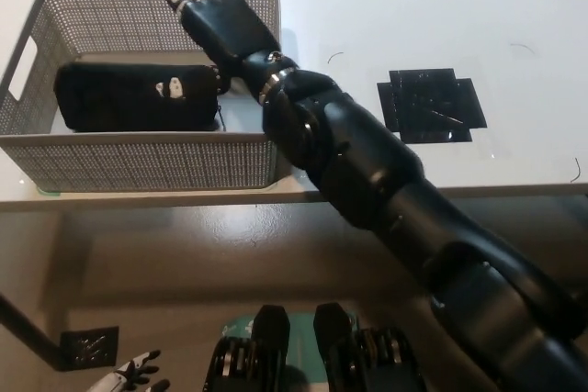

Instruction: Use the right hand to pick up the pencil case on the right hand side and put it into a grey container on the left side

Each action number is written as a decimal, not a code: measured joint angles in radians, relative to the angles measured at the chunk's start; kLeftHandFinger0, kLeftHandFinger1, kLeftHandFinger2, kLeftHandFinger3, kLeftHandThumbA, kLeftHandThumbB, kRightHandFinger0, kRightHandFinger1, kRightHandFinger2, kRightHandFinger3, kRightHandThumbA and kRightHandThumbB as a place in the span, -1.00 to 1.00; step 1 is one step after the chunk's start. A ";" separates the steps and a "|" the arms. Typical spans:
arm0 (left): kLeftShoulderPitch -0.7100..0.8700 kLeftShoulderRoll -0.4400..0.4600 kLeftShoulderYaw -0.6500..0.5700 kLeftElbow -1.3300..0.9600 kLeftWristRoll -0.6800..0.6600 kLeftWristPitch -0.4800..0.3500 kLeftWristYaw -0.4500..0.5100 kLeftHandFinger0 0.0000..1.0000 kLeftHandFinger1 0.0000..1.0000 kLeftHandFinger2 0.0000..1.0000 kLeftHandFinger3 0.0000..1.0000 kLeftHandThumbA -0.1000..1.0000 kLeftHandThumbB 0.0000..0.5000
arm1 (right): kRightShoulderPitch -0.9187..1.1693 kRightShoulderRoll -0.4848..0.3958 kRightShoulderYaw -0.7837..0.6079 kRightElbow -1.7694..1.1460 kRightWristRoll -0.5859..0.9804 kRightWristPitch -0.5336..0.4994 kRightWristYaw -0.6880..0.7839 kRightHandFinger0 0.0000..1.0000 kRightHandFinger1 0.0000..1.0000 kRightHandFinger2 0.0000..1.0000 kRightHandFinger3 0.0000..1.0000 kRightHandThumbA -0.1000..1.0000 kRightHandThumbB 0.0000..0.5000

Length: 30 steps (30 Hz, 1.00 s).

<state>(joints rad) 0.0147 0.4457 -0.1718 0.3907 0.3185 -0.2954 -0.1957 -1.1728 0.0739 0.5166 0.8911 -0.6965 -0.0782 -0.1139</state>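
Left hand (136,375): we see a white hand with dark, open fingers at the bottom left of the frame, resting low.
Grey container (138,164): upper left of the frame, a rectangular basket of perforated mesh with a solid rim and a handle slot in its left end wall; it stands on the white table (413,6), near the table's front edge.
Pencil case (138,96): inside the container, lying flat along its floor; a long black pouch, soft-looking and matte.
Right hand (216,20): above the container's upper right corner, released, fingers spread and straight with dark tips, holding nothing; its thumb is still over the case.
Right arm (367,172): glossy black rounded segments running from the bottom right of the frame up to the container.
Black patch (430,105): right of centre, a flat cross-shaped dark mark on the table.
Progress: we judge the placing done, since the case lies in the container and the hand is empty; what seems left is drawing the arm clear.
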 measured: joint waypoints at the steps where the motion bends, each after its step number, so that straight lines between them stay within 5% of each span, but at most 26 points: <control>1: -0.002 0.000 -0.002 -0.001 0.001 0.000 -0.001 0.85 0.79 0.84 1.00 0.82 0.06 | 0.002 -0.008 0.000 -0.007 0.001 0.006 0.011 1.00 1.00 1.00 1.00 1.00 0.78; 5: -0.007 0.000 -0.005 -0.002 0.001 0.004 -0.008 0.88 0.82 0.88 1.00 0.86 0.10 | 0.006 -0.031 -0.004 -0.036 0.004 0.025 0.043 1.00 1.00 1.00 1.00 1.00 0.80; 9: -0.011 0.001 -0.006 -0.004 0.000 0.012 -0.017 0.83 0.78 0.89 1.00 0.75 -0.24 | 0.044 -0.052 -0.049 -0.139 0.024 0.030 0.066 1.00 1.00 1.00 1.00 1.00 0.66; 15: -0.011 0.001 -0.007 0.005 0.001 0.011 -0.018 0.80 0.75 0.79 1.00 0.86 0.11 | 0.115 -0.067 -0.151 -0.304 0.082 0.028 0.079 1.00 1.00 1.00 1.00 1.00 0.73; 21: 0.004 0.001 -0.007 0.009 0.006 0.011 -0.018 0.80 0.74 0.78 1.00 0.96 0.14 | 0.238 -0.068 -0.212 -0.482 0.138 0.049 0.095 1.00 1.00 1.00 1.00 1.00 0.97; 27: 0.026 0.001 -0.007 0.009 0.008 0.011 -0.018 0.74 0.69 0.77 0.99 0.88 0.22 | 0.370 -0.068 -0.236 -0.639 0.185 0.076 0.110 1.00 1.00 1.00 1.00 1.00 0.72; 30: 0.031 0.001 -0.007 0.010 0.008 0.011 -0.018 0.74 0.69 0.76 0.98 0.84 0.17 | 0.435 -0.068 -0.250 -0.712 0.216 0.093 0.114 1.00 1.00 1.00 1.00 1.00 0.85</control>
<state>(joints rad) 0.0452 0.4468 -0.1792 0.4007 0.3263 -0.2844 -0.2140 -0.7379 0.0056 0.2669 0.1793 -0.4806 0.0144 0.0001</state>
